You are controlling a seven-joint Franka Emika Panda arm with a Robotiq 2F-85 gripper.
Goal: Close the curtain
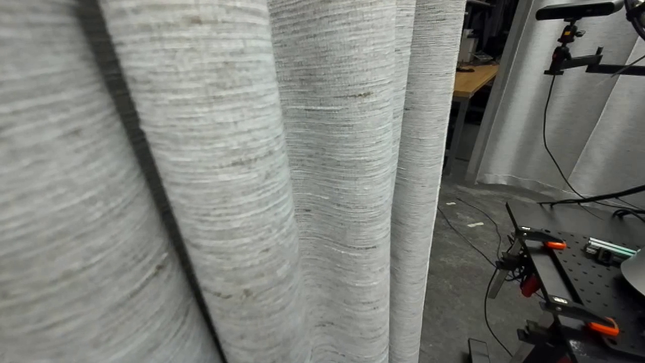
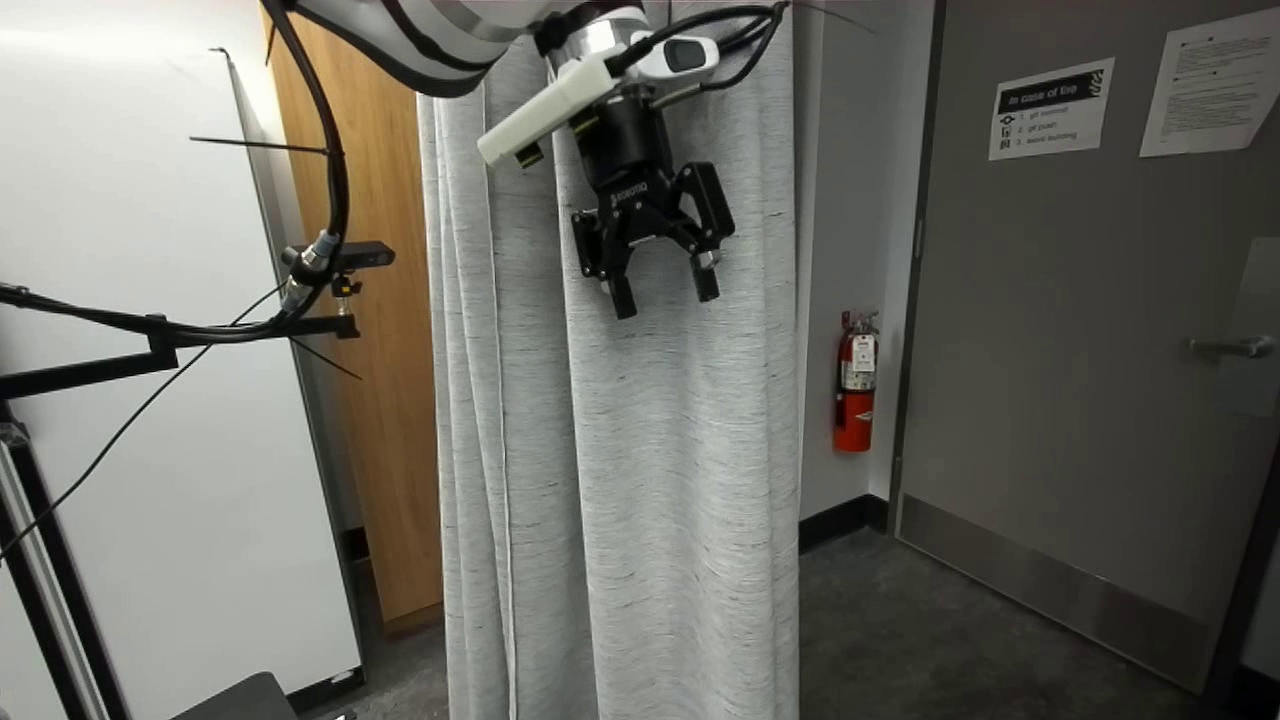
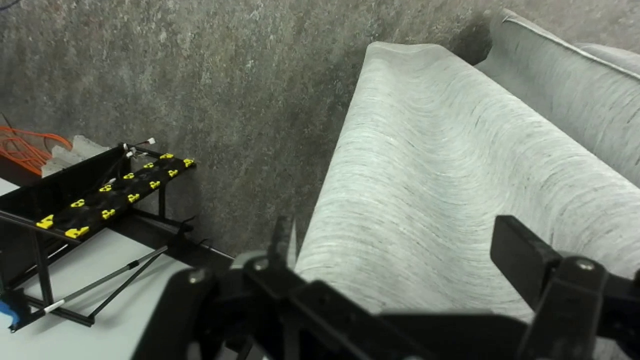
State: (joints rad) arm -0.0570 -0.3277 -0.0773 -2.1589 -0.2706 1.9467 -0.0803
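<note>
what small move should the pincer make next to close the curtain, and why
I'd probably ease the pincer slightly closer to the curtain: its fingers stand apart with nothing visibly pinched, and the wrist view shows fabric across the gap between them, though whether they touch it is unclear.

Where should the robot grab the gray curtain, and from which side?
The curtain is probably best pinched by its near vertical fold, from the side where the open tool hangs, closing across it: in the wrist view that fold is a long, rounded ridge showing within the tool's opening.
</note>
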